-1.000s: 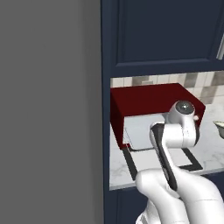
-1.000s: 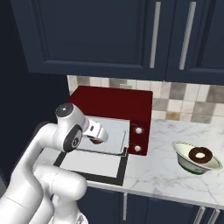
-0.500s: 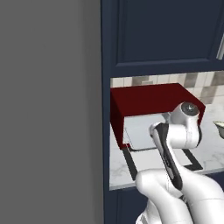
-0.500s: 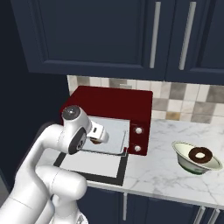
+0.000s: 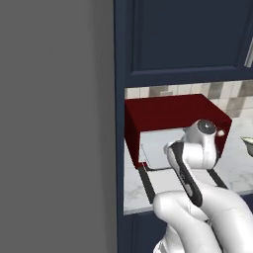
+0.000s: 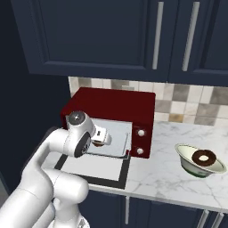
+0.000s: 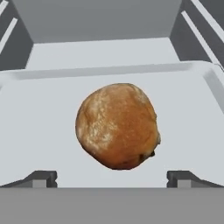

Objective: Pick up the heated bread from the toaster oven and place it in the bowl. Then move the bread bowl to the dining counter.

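The heated bread point(image 7: 117, 126), a round golden-brown lump, lies on the grey tray point(image 7: 39, 113) inside the dark red toaster oven point(image 6: 116, 103), whose door point(image 6: 95, 169) hangs open and flat. My gripper point(image 7: 112, 177) is open just in front of the bread, with one dark fingertip point(image 7: 41, 177) on each side and nothing between them. From the right base view the hand point(image 6: 100, 137) hovers over the tray. The pale bowl point(image 6: 199, 161) stands on the marble to the right of the oven. The dining counter is out of view.
A dark ring-shaped pastry point(image 6: 204, 157) lies in the bowl. Navy upper cabinets point(image 6: 133, 35) hang above the oven, with a tiled backsplash point(image 6: 187, 95) behind. A tall grey wall panel point(image 5: 54, 123) stands at the left. The marble counter point(image 6: 164, 178) runs between oven and bowl.
The arm has shifted slightly, bringing the hand a little closer to the tray. The jaws have stayed wide apart. The bread and the bowl have not moved.
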### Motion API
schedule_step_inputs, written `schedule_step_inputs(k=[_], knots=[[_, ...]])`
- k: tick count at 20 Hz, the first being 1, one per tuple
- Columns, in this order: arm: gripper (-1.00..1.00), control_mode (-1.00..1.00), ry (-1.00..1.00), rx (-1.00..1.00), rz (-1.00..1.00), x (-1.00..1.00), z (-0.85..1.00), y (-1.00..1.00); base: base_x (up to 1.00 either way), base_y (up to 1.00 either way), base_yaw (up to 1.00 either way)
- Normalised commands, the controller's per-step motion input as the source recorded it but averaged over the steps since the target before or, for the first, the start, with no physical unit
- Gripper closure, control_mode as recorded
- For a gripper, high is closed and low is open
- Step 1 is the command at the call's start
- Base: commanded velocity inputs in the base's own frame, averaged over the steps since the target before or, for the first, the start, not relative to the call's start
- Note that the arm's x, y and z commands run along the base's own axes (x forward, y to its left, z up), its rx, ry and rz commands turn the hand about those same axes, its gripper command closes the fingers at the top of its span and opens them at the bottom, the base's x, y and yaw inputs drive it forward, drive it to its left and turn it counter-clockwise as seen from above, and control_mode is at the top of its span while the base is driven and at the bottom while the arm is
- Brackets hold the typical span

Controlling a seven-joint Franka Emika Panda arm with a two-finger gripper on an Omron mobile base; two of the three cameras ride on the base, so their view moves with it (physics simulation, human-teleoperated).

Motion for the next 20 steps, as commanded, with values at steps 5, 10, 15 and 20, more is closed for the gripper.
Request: schedule_step_inputs(k=[5, 10, 15, 20], knots=[[-1.0, -1.0, 0.0, -0.07, 0.0, 0.29, -0.18, 0.0, 0.0, 0.0, 0.0], [-1.0, -1.0, -0.02, 0.0, 0.0, 0.18, -0.26, 0.0, 0.0, 0.0, 0.0], [-1.0, -1.0, -0.02, 0.0, 0.0, 0.14, -0.34, 0.0, 0.0, 0.0, 0.0], [1.0, -1.0, 0.0, 0.0, 0.0, 0.07, -0.29, -0.02, 0.0, 0.0, 0.0]])
